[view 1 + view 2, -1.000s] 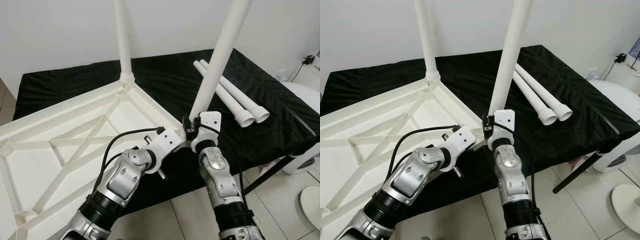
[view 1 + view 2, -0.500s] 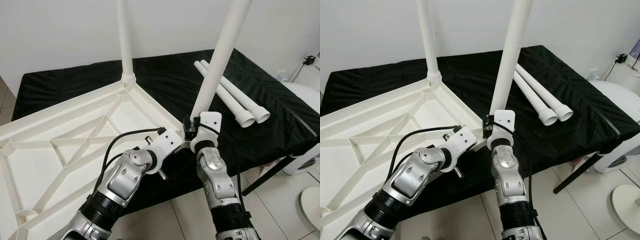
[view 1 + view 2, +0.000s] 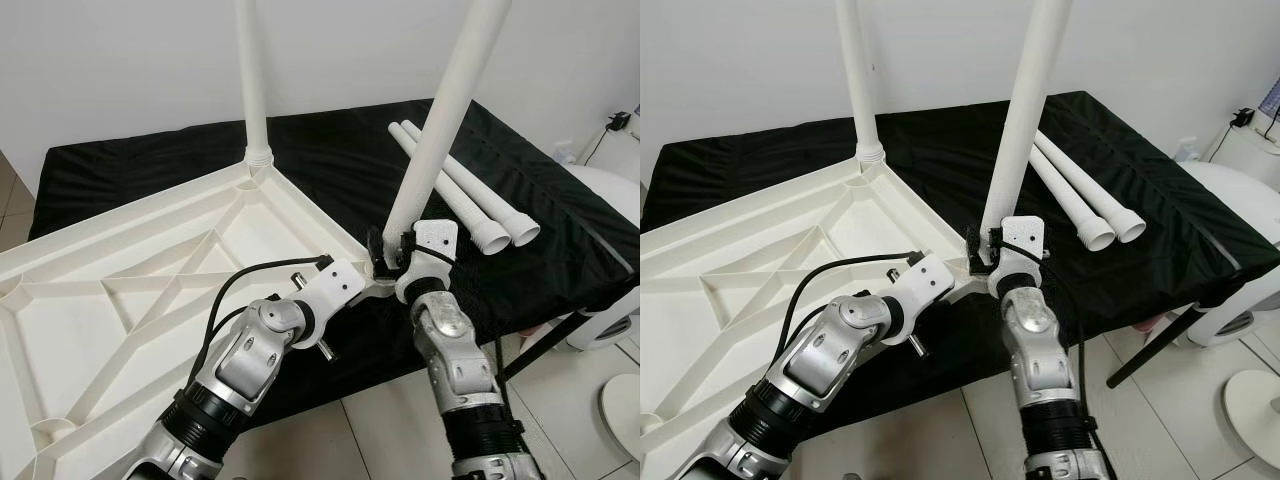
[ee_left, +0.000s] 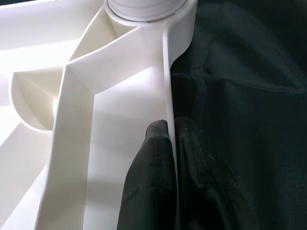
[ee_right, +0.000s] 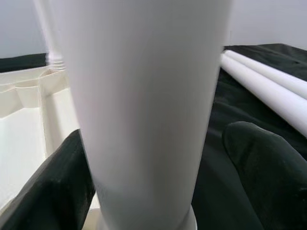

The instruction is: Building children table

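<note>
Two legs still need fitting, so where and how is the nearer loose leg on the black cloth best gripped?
Probably mid-shaft. The nearer loose leg lies flat on the black cloth, touching the second loose leg along its far side. So come from above with the fingers across its round shaft, one on the free near side, one wedged between them. The flared end looks wider and harder to clamp.

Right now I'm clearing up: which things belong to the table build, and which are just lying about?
Job: tabletop; fitted leg; leg in right gripper; two spare legs; left gripper pinching the rim.
Lying about: white appliance; black cloth.
</note>
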Available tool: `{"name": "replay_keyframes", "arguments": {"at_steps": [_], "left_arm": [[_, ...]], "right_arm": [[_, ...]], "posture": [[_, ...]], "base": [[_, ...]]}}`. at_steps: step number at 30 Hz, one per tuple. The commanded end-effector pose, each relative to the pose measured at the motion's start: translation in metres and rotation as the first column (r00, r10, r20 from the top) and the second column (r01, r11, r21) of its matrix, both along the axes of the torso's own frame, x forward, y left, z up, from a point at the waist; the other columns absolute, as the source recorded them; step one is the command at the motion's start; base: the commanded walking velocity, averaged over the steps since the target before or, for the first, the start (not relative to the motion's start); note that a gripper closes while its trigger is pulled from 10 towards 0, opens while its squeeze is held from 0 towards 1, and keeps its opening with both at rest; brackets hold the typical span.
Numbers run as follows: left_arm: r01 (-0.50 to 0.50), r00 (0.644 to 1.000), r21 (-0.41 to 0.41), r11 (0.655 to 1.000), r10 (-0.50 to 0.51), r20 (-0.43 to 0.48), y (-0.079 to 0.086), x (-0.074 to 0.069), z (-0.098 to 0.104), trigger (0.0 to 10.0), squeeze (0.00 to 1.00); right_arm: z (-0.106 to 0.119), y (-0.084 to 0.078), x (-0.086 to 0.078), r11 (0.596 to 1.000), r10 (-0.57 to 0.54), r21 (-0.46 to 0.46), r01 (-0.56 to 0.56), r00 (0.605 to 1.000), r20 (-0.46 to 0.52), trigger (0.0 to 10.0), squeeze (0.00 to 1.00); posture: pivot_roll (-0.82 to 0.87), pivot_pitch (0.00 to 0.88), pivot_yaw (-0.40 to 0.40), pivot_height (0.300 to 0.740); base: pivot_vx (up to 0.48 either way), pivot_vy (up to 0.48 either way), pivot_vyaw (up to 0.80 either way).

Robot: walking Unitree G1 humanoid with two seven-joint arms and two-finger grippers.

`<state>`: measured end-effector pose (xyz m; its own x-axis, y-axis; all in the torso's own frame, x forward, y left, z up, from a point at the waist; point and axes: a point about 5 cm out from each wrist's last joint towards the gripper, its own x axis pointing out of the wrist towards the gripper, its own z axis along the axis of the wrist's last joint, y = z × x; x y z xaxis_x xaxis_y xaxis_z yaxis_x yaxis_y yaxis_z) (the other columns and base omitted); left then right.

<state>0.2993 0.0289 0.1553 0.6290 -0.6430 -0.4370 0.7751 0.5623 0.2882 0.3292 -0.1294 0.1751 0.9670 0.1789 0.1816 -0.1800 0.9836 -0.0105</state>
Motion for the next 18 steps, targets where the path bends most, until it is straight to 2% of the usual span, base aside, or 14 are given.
{"name": "replay_keyframes", "arguments": {"at_steps": [1, 6, 10, 15, 16, 18], "left_arm": [[0.03, 0.996, -0.022, 0.999, -0.028, 0.085, -0.009, 0.0, 0.014, 10.0, 0.0], [0.028, 0.996, -0.02, 0.999, -0.027, 0.085, -0.008, 0.0, 0.015, 10.0, 0.0], [0.027, 0.996, -0.019, 0.999, -0.026, 0.087, -0.007, 0.001, 0.015, 10.0, 0.0], [0.028, 0.996, -0.019, 0.999, -0.026, 0.088, -0.007, 0.0, 0.015, 10.0, 0.0], [0.028, 0.996, -0.019, 0.999, -0.026, 0.089, -0.007, 0.001, 0.016, 10.0, 0.0], [0.028, 0.996, -0.019, 0.999, -0.026, 0.089, -0.007, 0.001, 0.016, 10.0, 0.0]], "right_arm": [[-0.003, 0.002, 0.001, 0.995, 0.103, 0.011, -0.103, 0.994, -0.03, 10.0, 0.0], [-0.003, -0.003, 0.004, 0.977, 0.212, -0.013, -0.212, 0.976, -0.045, 10.0, 0.0], [-0.002, -0.01, 0.009, 0.942, 0.331, -0.039, -0.334, 0.942, -0.06, 10.0, 0.0], [-0.002, -0.012, 0.01, 0.925, 0.376, -0.038, -0.379, 0.924, -0.071, 10.0, 0.0], [-0.002, -0.016, 0.013, 0.879, 0.467, -0.065, -0.473, 0.88, -0.09, 10.0, 0.0], [-0.002, -0.016, 0.013, 0.879, 0.467, -0.065, -0.473, 0.88, -0.09, 10.0, 0.0]], "posture": [[-0.09, 0.083, 0.004, 0.74], [-0.08, 0.085, 0.008, 0.74], [-0.08, 0.085, 0.009, 0.74], [-0.08, 0.086, 0.011, 0.74], [-0.08, 0.088, 0.012, 0.74], [-0.08, 0.088, 0.012, 0.74]], "base": [[0.0, 0.0, 0.0], [0.0, 0.0, 0.0], [0.0, 0.0, 0.0], [0.0, 0.0, 0.0], [0.0, 0.0, 0.0], [0.0, 0.0, 0.0]]}}
